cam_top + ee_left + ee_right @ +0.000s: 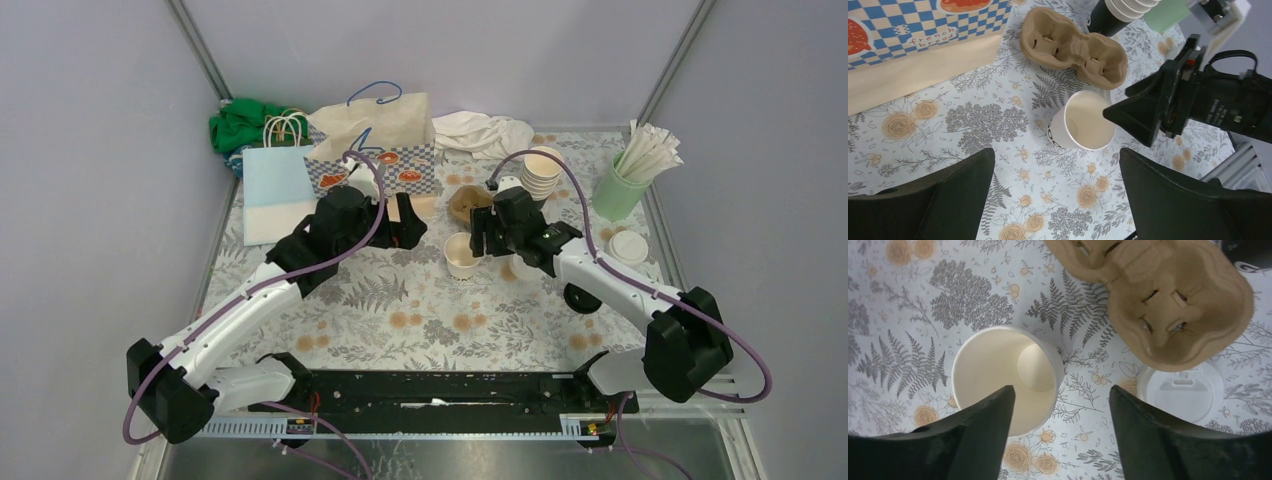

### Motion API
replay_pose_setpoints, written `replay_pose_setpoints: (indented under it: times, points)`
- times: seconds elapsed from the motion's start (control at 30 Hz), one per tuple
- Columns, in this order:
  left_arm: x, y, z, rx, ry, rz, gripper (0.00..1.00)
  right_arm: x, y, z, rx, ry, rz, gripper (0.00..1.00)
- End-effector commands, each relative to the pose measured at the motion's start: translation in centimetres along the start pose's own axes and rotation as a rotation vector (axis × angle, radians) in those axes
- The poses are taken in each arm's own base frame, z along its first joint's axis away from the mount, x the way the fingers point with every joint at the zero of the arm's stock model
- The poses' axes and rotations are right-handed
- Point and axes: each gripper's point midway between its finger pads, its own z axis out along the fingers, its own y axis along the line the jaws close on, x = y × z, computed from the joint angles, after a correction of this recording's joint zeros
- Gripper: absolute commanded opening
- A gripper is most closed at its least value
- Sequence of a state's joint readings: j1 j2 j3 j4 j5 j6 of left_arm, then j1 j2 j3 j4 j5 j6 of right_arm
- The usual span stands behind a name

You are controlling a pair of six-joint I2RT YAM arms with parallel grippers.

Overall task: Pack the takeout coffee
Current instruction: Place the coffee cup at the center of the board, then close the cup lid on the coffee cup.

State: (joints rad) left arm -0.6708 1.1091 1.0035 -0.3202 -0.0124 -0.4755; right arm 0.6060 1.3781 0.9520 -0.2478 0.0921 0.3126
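Observation:
An open, empty cream paper cup with dark lettering stands upright mid-table; it also shows in the left wrist view and the right wrist view. A brown pulp cup carrier lies just behind it. A stack of cups stands at the back right. White lids lie to the right, and one lid lies beside the carrier. My right gripper is open and empty, hovering just right of the cup with one finger over its rim. My left gripper is open and empty, left of the cup.
A checkered paper bag and a light blue bag stand at the back left, with green cloth behind them. White cloth lies at the back. A mint-green tumbler of straws stands at the right. A small black round object sits under my right arm.

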Motion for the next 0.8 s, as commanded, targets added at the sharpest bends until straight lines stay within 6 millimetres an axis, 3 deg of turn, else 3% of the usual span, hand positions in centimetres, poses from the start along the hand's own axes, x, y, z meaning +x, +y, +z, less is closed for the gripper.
replay_pose_setpoints:
  times: [0.0, 0.13, 0.33, 0.5, 0.77]
  points:
    - [-1.2, 0.2, 0.4, -0.007, -0.065, -0.011, 0.99, -3.2, -0.7, -2.8, 0.076, -0.088, 0.04, 0.82]
    - [-0.7, 0.9, 1.3, -0.043, -0.042, -0.025, 0.99, -1.7, -2.7, -3.9, 0.166, -0.037, 0.067, 0.99]
    - [-0.3, 1.6, 1.1, -0.065, -0.059, -0.022, 0.99, 2.7, -7.9, -4.3, 0.261, 0.079, 0.166, 1.0]
    - [0.2, 1.6, 0.7, -0.049, -0.051, 0.002, 0.99, 4.3, -10.4, -2.8, 0.276, 0.099, 0.166, 1.0]
    - [-0.1, 1.5, 0.3, -0.036, -0.065, 0.031, 0.99, 4.8, -11.4, 1.4, 0.275, 0.12, 0.137, 1.0]
